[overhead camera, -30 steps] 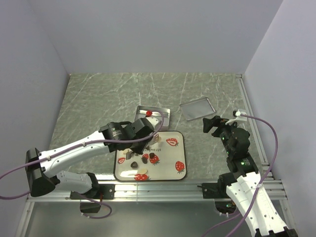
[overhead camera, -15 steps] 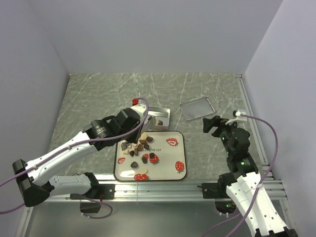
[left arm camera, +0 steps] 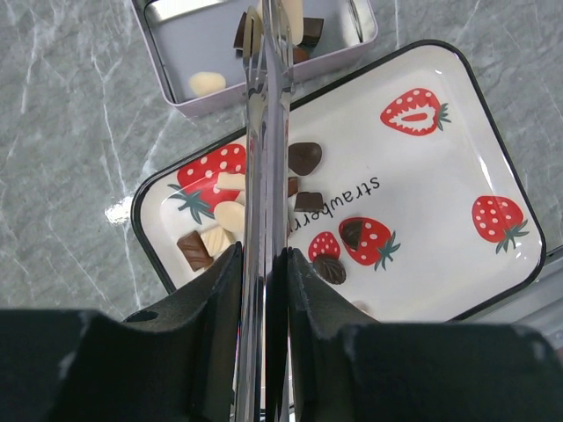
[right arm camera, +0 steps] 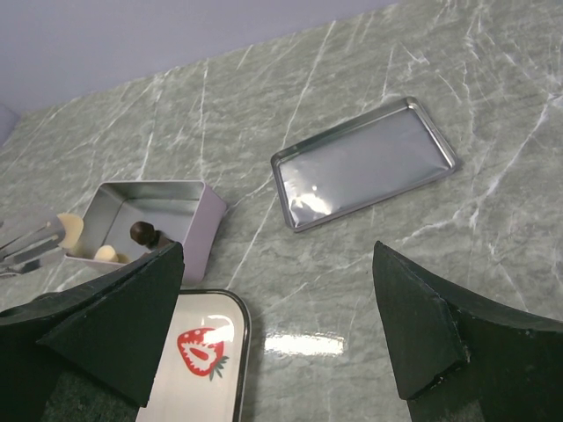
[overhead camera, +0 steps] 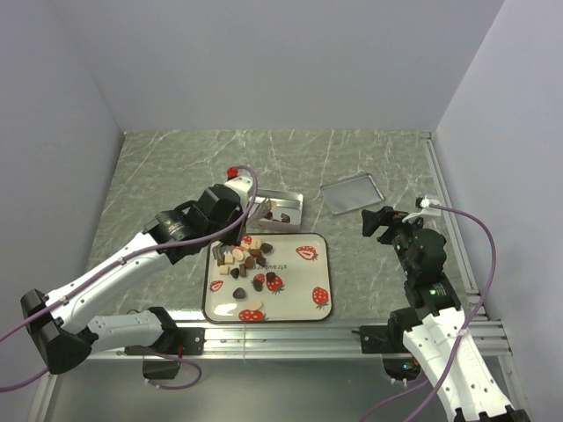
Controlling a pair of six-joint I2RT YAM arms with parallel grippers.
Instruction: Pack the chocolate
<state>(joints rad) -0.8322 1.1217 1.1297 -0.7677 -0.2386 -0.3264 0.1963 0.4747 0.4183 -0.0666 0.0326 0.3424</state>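
Note:
Several chocolate pieces [overhead camera: 244,257], dark, light brown and cream, lie on the left half of the strawberry-print tray [overhead camera: 299,309]; they also show in the left wrist view [left arm camera: 304,157]. A few pieces [left arm camera: 207,83] lie in the open silver tin [overhead camera: 291,199]. My left gripper [left arm camera: 264,255] is shut on metal tongs [left arm camera: 266,132], whose tips reach over the tin with a cream piece [right arm camera: 70,230] at their end. My right gripper [right arm camera: 278,251] is open and empty, off to the right of the tray [overhead camera: 380,220].
The tin's flat silver lid [overhead camera: 352,192] lies on the marble table at the back right, also seen in the right wrist view [right arm camera: 365,163]. The tin [right arm camera: 149,211] stands just beyond the tray's far edge. Walls close the table on three sides.
My left arm has moved toward the far side of the table, and the tongs' tips have swung up over the tin. The right arm has not moved.

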